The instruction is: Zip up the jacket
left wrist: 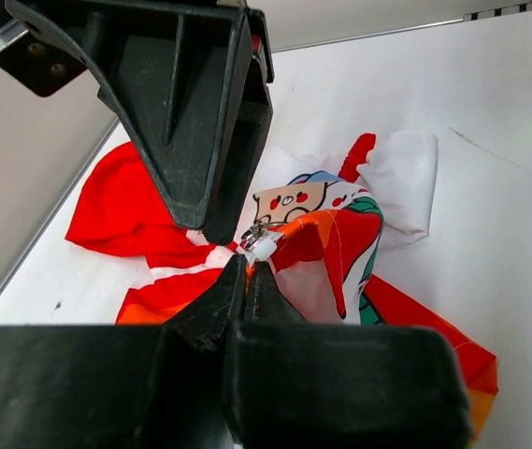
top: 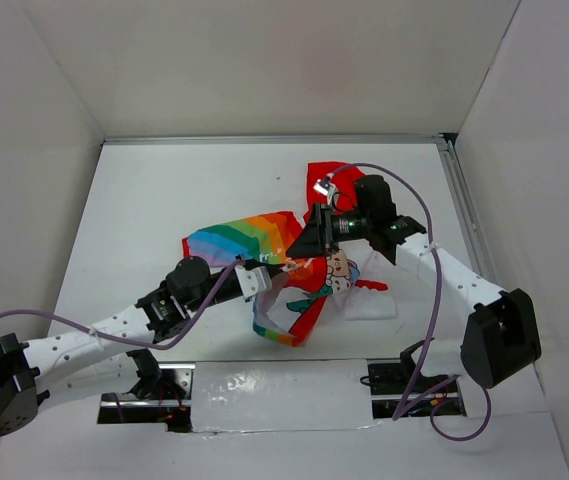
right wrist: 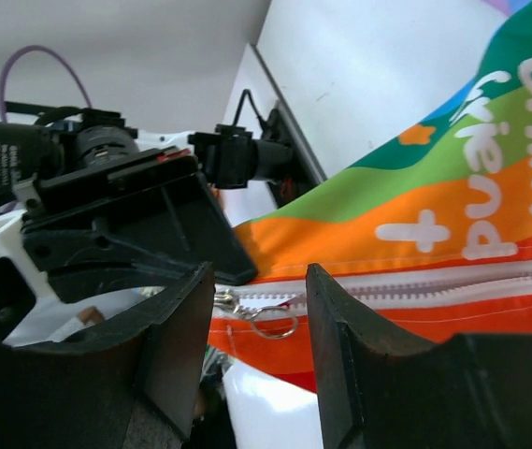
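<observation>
The jacket (top: 242,240) lies in a crumpled heap near the middle of the white counter (top: 164,200), between the two arms; its rainbow-striped side spreads toward the left, the red hood (top: 320,176) points to the far side, and the white side with the cartoon figure (top: 337,270) faces up beside the right arm; part of the front hangs lifted above the counter

The left claw (left wrist: 249,277) is fully closed; it pinches the orange edge of the jacket just below the end of the zipper (right wrist: 434,281) and holds it up

The right claw (right wrist: 261,281) stands about half open and holds nothing; in the right wrist view its two fingers (right wrist: 345,337) are on both sides of the zipper line, and the small metal ring pull (right wrist: 275,323) hangs free in the gap between them, touching neither one; the tips of both claws are very near each other

The white lettering (right wrist: 490,187) on the rainbow stripes is seen just above the zipper; the zipper teeth run to the right, out of the picture
</observation>
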`<move>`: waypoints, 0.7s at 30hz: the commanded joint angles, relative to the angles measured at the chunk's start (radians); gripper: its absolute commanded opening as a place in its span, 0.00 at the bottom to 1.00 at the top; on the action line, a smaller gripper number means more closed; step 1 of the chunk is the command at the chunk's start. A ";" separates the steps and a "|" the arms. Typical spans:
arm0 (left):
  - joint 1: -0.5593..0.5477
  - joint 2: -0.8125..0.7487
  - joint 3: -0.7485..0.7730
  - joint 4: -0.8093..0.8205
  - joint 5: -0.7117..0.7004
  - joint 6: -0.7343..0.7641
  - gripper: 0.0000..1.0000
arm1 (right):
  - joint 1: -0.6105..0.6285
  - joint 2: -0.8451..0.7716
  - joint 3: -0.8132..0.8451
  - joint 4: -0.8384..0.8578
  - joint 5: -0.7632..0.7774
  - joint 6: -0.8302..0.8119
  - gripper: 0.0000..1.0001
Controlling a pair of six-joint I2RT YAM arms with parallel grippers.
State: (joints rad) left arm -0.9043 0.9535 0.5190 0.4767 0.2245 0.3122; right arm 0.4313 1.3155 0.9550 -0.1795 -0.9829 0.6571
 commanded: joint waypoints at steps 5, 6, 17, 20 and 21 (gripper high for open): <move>-0.001 0.016 0.004 0.114 -0.017 0.030 0.00 | -0.003 0.007 0.045 0.008 -0.083 0.032 0.52; 0.001 0.019 0.004 0.117 -0.017 0.030 0.00 | -0.003 0.014 0.047 -0.004 -0.079 0.029 0.52; 0.001 0.019 0.006 0.125 0.006 0.034 0.00 | 0.011 0.056 0.080 -0.037 -0.076 0.022 0.50; -0.001 0.019 0.006 0.123 0.010 0.031 0.00 | 0.018 0.054 0.088 -0.023 -0.079 0.027 0.39; 0.002 0.024 0.007 0.122 0.010 0.031 0.00 | 0.020 0.051 0.088 -0.015 -0.083 0.030 0.36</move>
State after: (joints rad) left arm -0.9043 0.9741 0.5186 0.5022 0.2073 0.3161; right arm 0.4370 1.3743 0.9943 -0.2100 -1.0374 0.6849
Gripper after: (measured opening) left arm 0.039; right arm 0.387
